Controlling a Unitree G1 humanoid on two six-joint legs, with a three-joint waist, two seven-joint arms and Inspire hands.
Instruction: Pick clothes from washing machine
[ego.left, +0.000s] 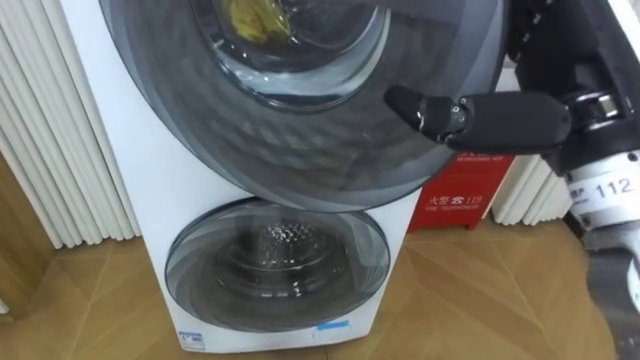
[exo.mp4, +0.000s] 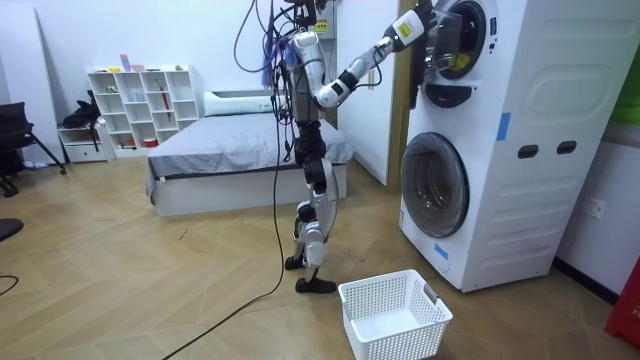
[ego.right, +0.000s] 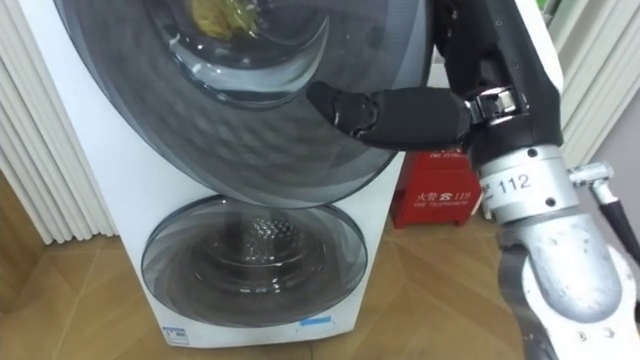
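Right robot hand (ego.left: 470, 118), straight-fingered and empty, at the washer door's (ego.left: 300, 150) three o'clock; we judge the yellow garment (ego.left: 255, 18) soft, light: pinch a fold.

Right arm enters from the right side of the eye views and reaches across toward the left. Right hand (ego.right: 400, 112) is tilted upward, back of the hand facing the camera. Thumb points left and fingers point up, with nothing held in them. The silver wrist section sits just behind the hand. In the room view the robot stands upright, right arm raised above shoulder height, elbow bent, forearm sloping up to the hand.
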